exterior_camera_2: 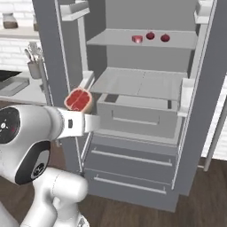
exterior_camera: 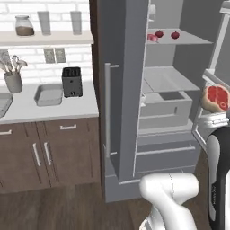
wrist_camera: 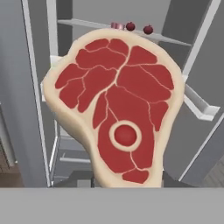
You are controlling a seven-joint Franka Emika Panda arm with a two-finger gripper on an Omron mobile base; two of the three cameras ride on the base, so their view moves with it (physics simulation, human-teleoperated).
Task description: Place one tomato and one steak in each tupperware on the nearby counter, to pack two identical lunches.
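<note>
A raw red steak [wrist_camera: 118, 105] with a pale fat rim stands upright in my gripper [exterior_camera_2: 83, 111], which is shut on its lower edge in front of the open fridge. The same steak [exterior_camera: 217, 98] shows at the right edge of the left base view. The fingertips are hidden behind the meat. On the fridge's upper shelf lie two tomatoes [exterior_camera: 159, 33] [exterior_camera: 175, 34] and a second steak [exterior_camera: 152, 38]. A grey tupperware [exterior_camera: 48, 95] sits on the counter [exterior_camera: 54, 112] to the left; another tupperware [exterior_camera: 3, 103] is cut off at the left edge.
The open fridge door [exterior_camera: 112, 90] stands between the fridge's inside and the counter. A black toaster [exterior_camera: 72, 81] sits beside the tupperware, and a utensil pot [exterior_camera: 13, 81] further left. A wall shelf [exterior_camera: 45, 38] carries a jar and glasses. A fridge drawer [exterior_camera_2: 137, 116] juts forward.
</note>
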